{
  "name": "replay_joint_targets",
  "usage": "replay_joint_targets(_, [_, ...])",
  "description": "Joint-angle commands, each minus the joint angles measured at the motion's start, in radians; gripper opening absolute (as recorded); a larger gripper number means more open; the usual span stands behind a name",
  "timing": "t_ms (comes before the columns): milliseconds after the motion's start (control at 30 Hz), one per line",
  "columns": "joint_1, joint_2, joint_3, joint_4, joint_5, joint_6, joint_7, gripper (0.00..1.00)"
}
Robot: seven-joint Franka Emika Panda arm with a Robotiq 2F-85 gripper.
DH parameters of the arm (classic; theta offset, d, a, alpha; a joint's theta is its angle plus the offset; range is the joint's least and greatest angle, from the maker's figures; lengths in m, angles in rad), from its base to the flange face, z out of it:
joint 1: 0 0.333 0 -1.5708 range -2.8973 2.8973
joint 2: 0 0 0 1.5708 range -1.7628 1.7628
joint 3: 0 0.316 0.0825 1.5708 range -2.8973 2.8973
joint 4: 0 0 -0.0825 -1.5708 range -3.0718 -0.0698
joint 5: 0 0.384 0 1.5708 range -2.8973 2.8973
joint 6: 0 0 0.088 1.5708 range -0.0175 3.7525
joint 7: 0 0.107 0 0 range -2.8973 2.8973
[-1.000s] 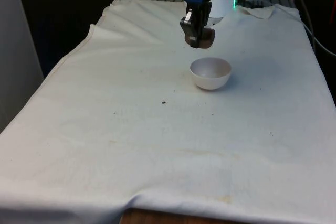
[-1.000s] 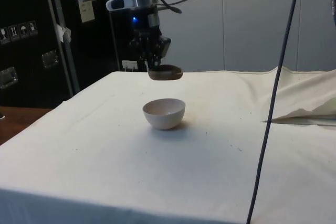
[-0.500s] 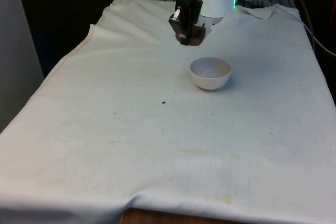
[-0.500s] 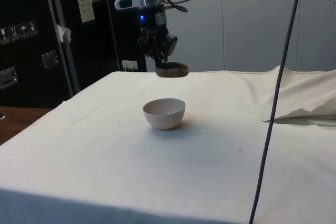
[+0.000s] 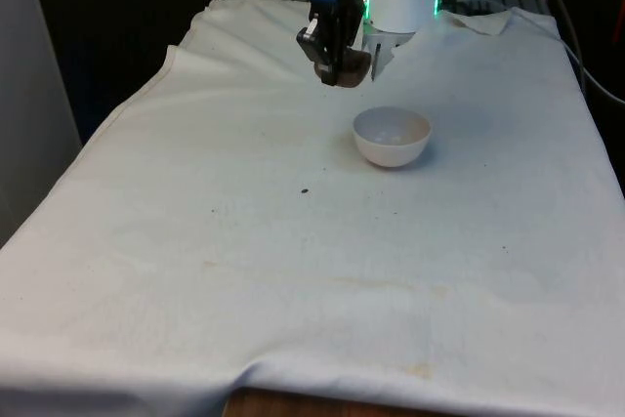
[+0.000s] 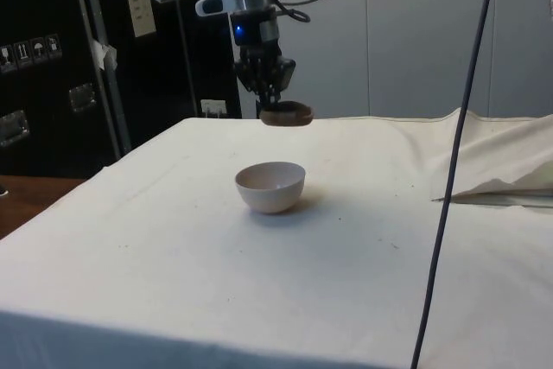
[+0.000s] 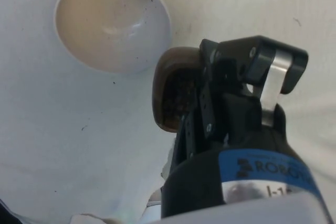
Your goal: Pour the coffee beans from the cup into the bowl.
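A brown cup with dark beans inside hangs in the black tool. The bowl is plain white. The cloth on the surface is off-white with faint yellowish stains.

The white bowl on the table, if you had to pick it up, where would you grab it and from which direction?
Probably at the rim, from straight above. The white bowl stands upright and open on the cloth, its wall rounded and narrowing to the base, so a side grasp would likely slip. One finger inside and one outside would pinch the thin rim. The gripper is already shut on the brown cup.
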Motion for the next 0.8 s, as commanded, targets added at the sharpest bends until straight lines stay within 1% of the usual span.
replay_joint_targets(0, [0.003,0.003,-0.004,-0.001,-0.010,0.013,0.020,0.00])
replay_joint_targets(167, [0.002,0.007,-0.004,0.000,-0.008,0.015,0.067,0.00])
replay_joint_targets(200, [0.002,0.007,-0.003,0.000,-0.007,0.016,0.073,0.00])
replay_joint_targets(233, [0.000,0.006,0.000,0.001,0.000,0.004,0.062,0.00])
replay_joint_targets(267, [0.003,0.007,-0.003,0.000,-0.006,0.016,0.081,0.00])
replay_joint_targets(400, [0.003,0.008,0.000,0.001,-0.002,0.020,0.108,0.00])
replay_joint_targets(500, [0.002,0.007,0.002,0.001,0.000,0.023,0.126,0.00])
replay_joint_targets(533, [0.000,0.006,0.004,0.002,0.002,0.009,0.119,0.00])
replay_joint_targets(567, [0.002,0.007,0.003,0.001,0.002,0.025,0.140,0.00])
replay_joint_targets(700, [0.002,0.007,0.005,0.001,0.003,0.030,0.167,0.00])
replay_joint_targets(767, [0.002,0.008,0.007,0.001,0.002,0.035,0.189,0.00])
